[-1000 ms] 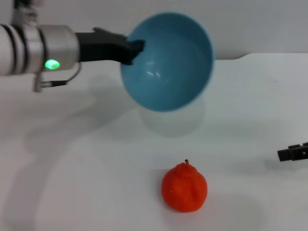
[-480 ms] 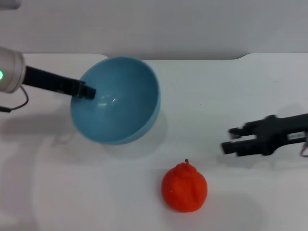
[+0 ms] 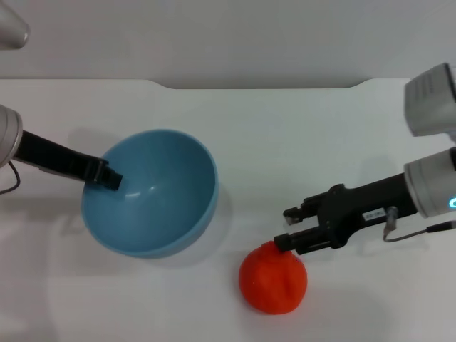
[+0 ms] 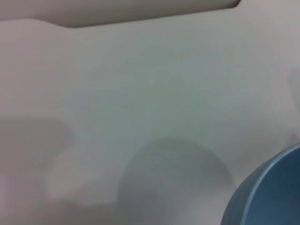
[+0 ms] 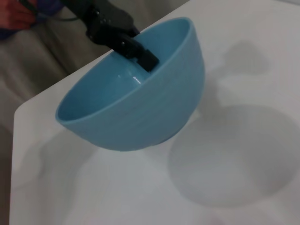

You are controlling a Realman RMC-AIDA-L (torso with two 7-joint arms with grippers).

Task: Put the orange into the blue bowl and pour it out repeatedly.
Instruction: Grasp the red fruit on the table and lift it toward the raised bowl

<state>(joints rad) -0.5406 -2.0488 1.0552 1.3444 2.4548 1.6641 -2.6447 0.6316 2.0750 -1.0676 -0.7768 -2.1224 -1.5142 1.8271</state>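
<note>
Bowl: the blue bowl (image 3: 149, 192) sits left of centre, mouth up and tipped a little toward the left. In the right wrist view (image 5: 133, 101) it hangs above the surface with its shadow spread on the white below it.

Left gripper: its dark fingers (image 3: 105, 175) are pinched on the bowl's left rim, one inside the wall. The arm reaches in from the left edge. The right wrist view shows the same pinch on the rim (image 5: 136, 50).

Left wrist view: only a slice of the bowl's blue wall (image 4: 267, 192) shows at one corner, with a round shadow on the surface beside it.

Orange: the orange (image 3: 272, 279) rests on the surface, near and a little right of centre, apart from the bowl and to its right.

Right gripper: the right gripper (image 3: 286, 228) comes in from the right, its tips just over the orange's upper right side. The fingers stand narrowly parted, one above the other, and hold nothing that I can see.

Surface: plain white surface (image 3: 285, 135), with a grey wall along its far edge.
</note>
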